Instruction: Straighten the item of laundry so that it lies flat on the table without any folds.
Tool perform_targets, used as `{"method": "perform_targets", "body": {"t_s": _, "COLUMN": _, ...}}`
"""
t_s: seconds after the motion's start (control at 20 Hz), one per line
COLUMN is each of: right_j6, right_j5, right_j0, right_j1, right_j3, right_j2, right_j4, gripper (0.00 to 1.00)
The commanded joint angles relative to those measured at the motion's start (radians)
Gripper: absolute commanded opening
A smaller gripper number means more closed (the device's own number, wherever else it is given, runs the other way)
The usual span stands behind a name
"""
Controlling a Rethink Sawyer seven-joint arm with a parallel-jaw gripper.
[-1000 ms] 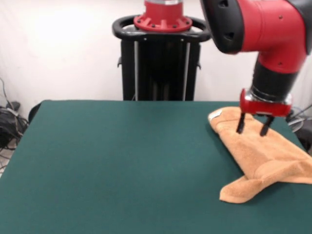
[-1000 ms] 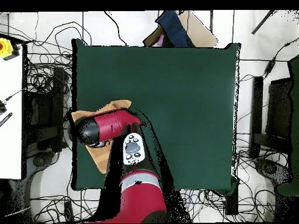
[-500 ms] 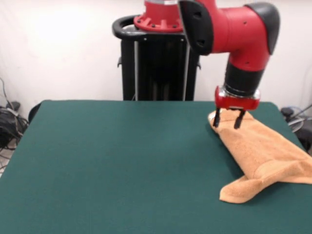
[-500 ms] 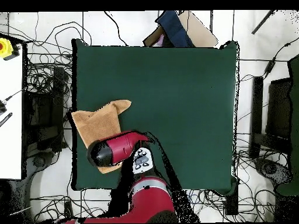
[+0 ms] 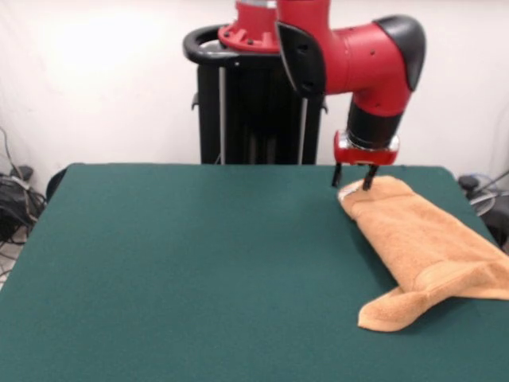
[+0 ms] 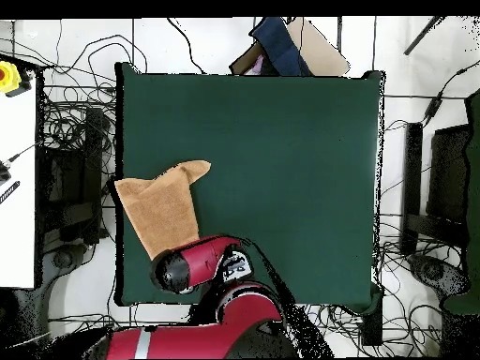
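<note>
The gripper (image 5: 351, 177) hangs with fingers fully parted, holding nothing, at the far end of the towel (image 5: 421, 251). The towel lies folded and rumpled along the table's (image 5: 199, 263) right edge in the front view.

In your front view, the towel (image 5: 421, 255) lies on the table (image 5: 191, 263) at its right side, running from far edge toward you. The gripper (image 5: 351, 177) hangs over the towel's far corner, to the right of the pedestal (image 5: 262, 95).
</note>
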Motion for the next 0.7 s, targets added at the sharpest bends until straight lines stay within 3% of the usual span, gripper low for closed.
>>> {"method": "perform_targets", "body": {"t_s": 0.05, "right_j6": 0.092, "right_j5": -0.061, "right_j0": -0.002, "right_j1": 0.108, "right_j3": -0.006, "right_j2": 0.036, "right_j4": 0.003, "gripper": 1.0}}
{"method": "perform_targets", "body": {"t_s": 0.2, "right_j6": 0.089, "right_j5": -0.137, "right_j0": -0.012, "right_j1": 0.212, "right_j3": -0.068, "right_j2": 0.036, "right_j4": -0.01, "gripper": 1.0}}
{"method": "perform_targets", "body": {"t_s": 0.3, "right_j6": 0.09, "right_j5": -0.16, "right_j0": -0.015, "right_j1": 0.235, "right_j3": -0.078, "right_j2": 0.046, "right_j4": -0.008, "gripper": 1.0}}
{"method": "perform_targets", "body": {"t_s": 0.7, "right_j6": 0.173, "right_j5": -0.274, "right_j0": 0.033, "right_j1": 0.193, "right_j3": -0.064, "right_j2": -0.001, "right_j4": 0.029, "gripper": 1.0}}
